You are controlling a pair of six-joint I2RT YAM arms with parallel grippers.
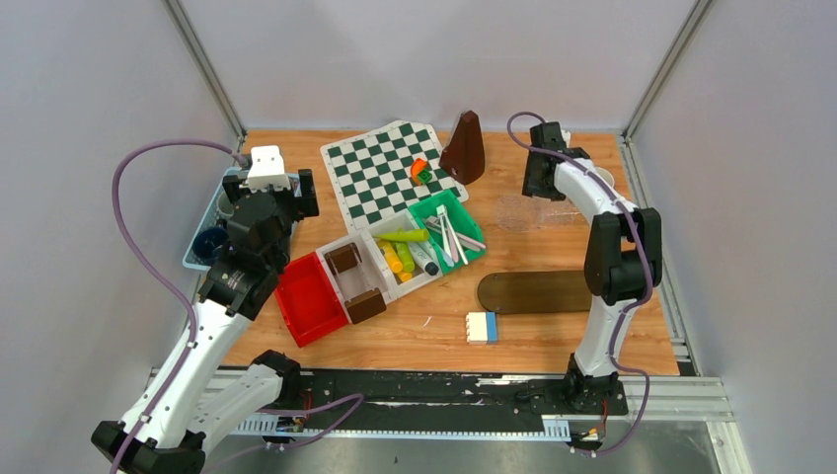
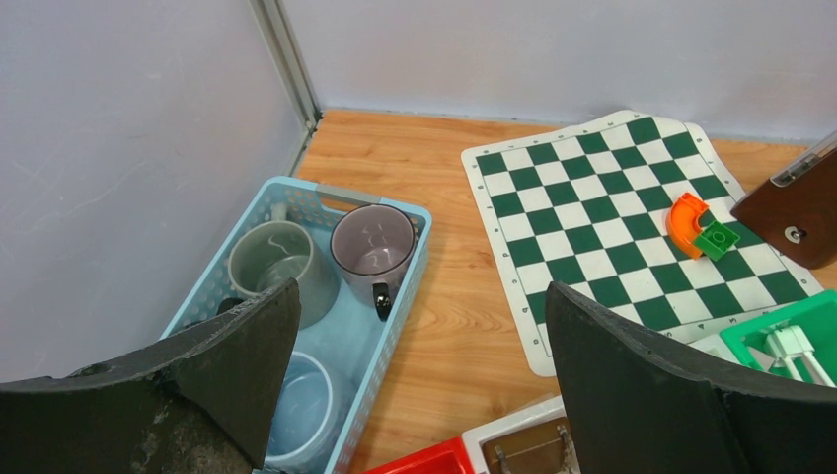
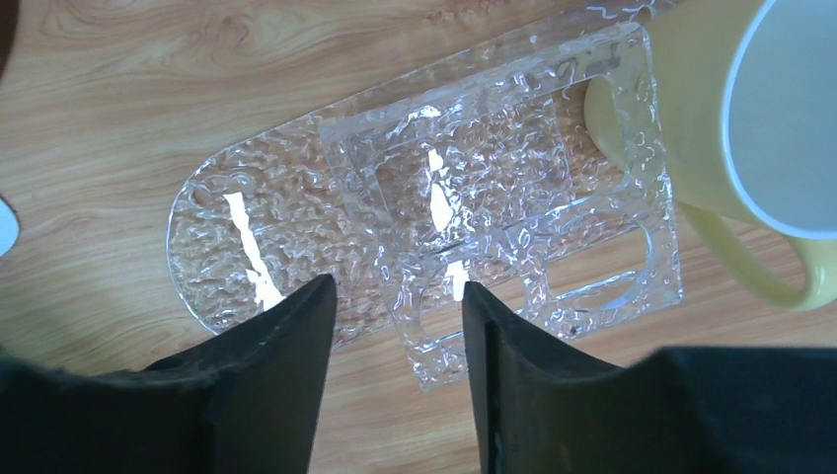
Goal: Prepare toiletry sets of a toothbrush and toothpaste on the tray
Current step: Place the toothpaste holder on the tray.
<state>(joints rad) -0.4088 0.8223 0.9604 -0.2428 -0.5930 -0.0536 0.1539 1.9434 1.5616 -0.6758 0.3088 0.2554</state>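
from above, the left jaws hang over the light blue basket at the far left of the counter, the right jaws over the clear tray at the far right; whitish toothbrushes lie in the green bin, yellow and green tubes in the white bin beside it. left wrist: jaws spread wide, holding nothing, above the basket with its grey mug, grey-green mug and light blue mug. right wrist: jaws parted and empty over the tray — the pale yellow mug, empty, sits at its right end.
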